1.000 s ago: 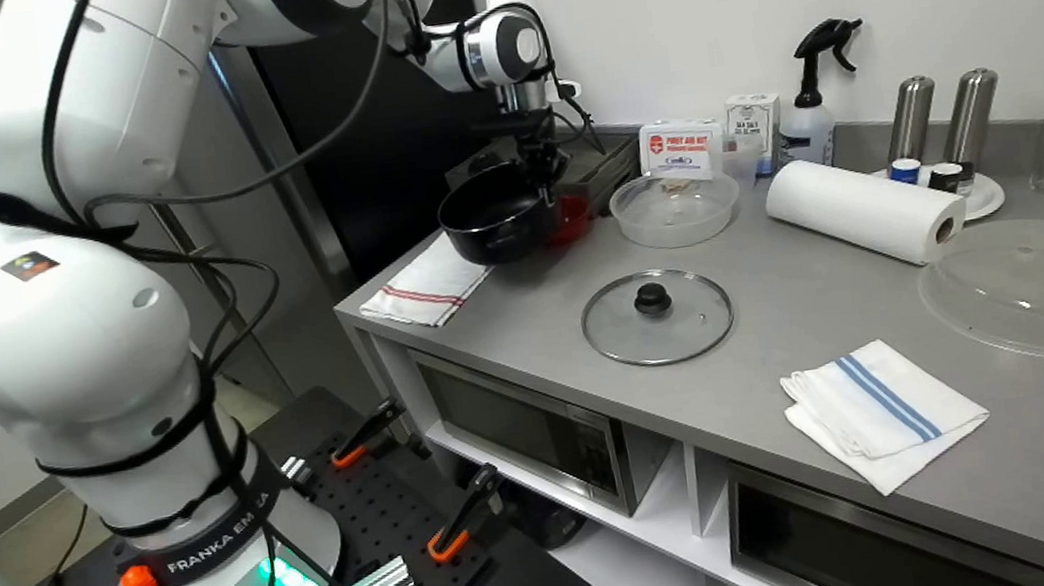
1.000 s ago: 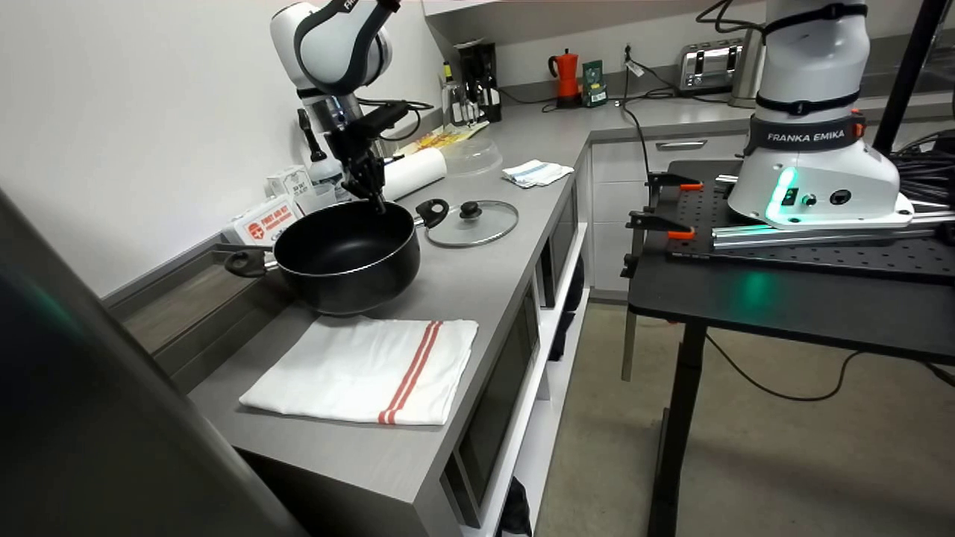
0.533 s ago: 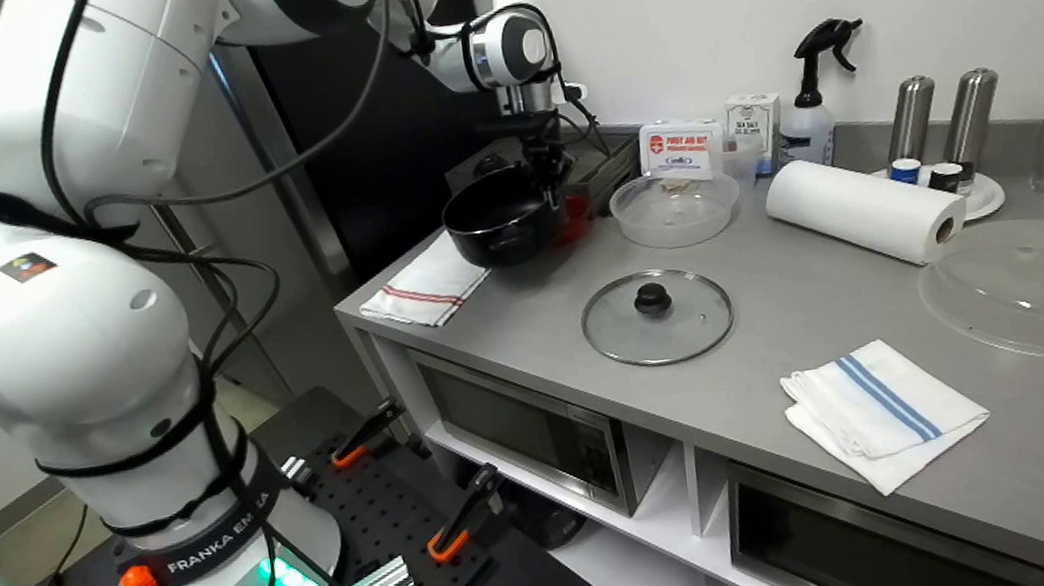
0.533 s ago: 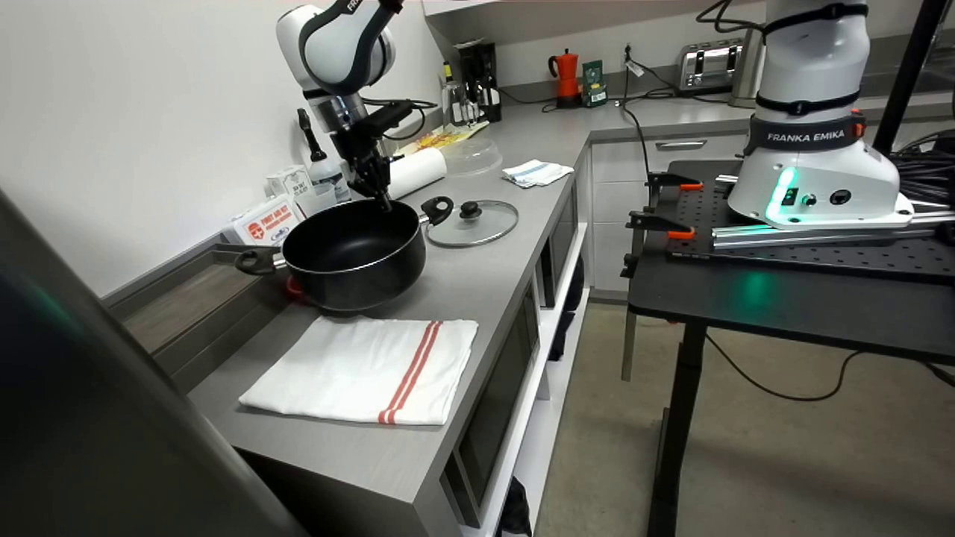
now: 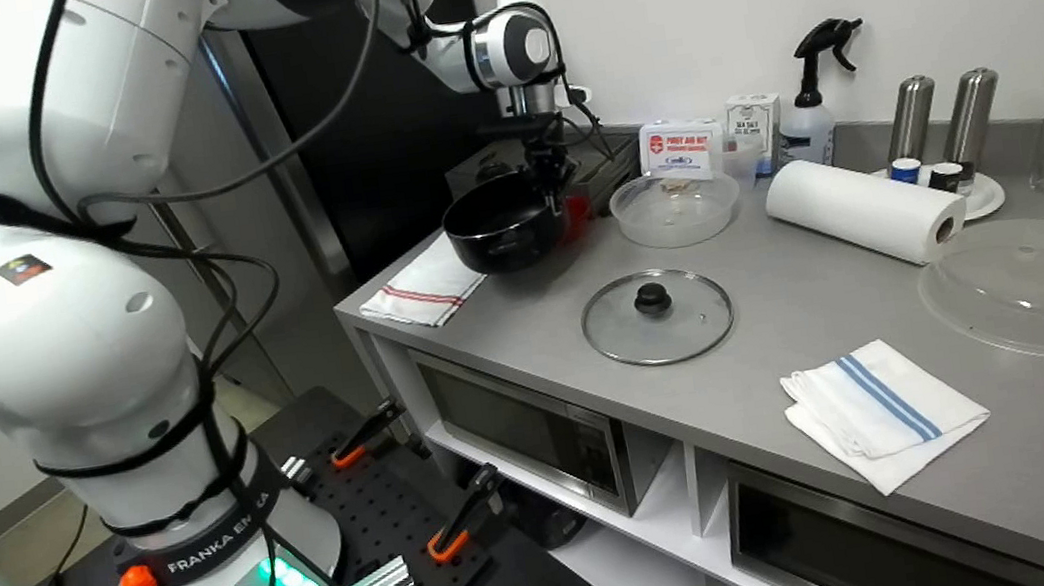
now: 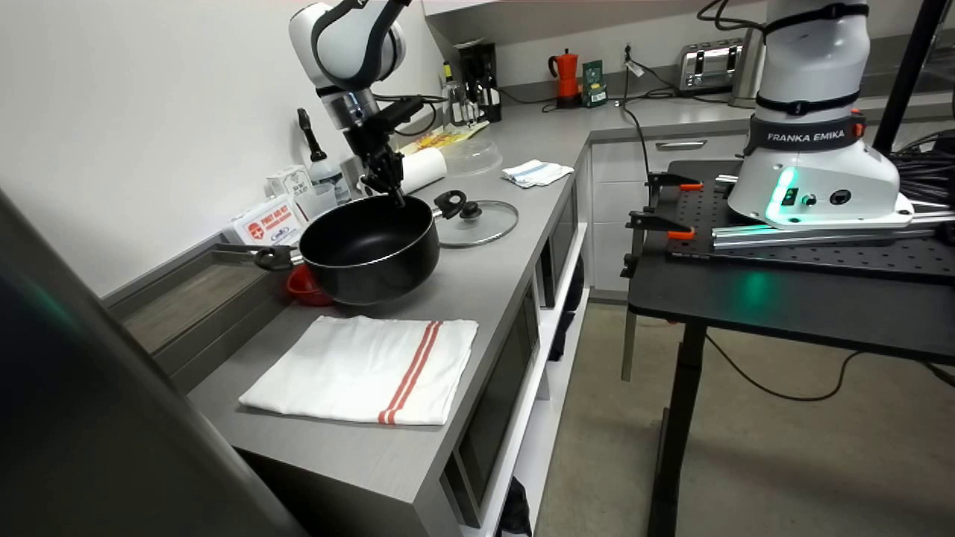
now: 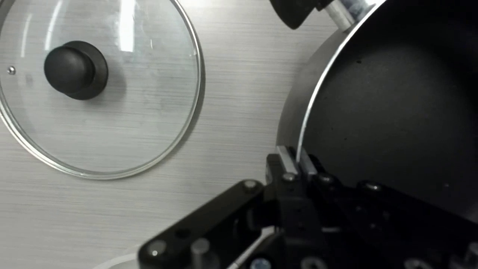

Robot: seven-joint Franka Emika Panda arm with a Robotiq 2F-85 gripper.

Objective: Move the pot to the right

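The black pot (image 5: 505, 240) is at the grey counter, beside the white towel with red stripes; it also shows in an exterior view (image 6: 373, 280). Whether its base touches the counter cannot be told. In the wrist view the pot (image 7: 392, 97) fills the right side. My gripper (image 7: 297, 162) has its fingers on either side of the pot's metal rim, pinching it between the handles. The gripper is at the pot's wall in both exterior views (image 5: 555, 200) (image 6: 399, 198). The glass lid (image 5: 628, 334) lies flat, apart from the pot in the wrist view (image 7: 160, 74).
A red bowl (image 6: 304, 289) sits close beside the pot. The red-striped towel (image 6: 358, 373) is near the counter end. A clear plastic container (image 5: 677, 217), first aid box (image 5: 680, 151), paper towel roll (image 5: 854, 207) and blue-striped towel (image 5: 886, 411) stand farther along.
The gripper and pot have moved together along the counter, away from the red-striped towel and toward the glass lid. More of the red bowl shows now. The gripper has stayed on the rim.
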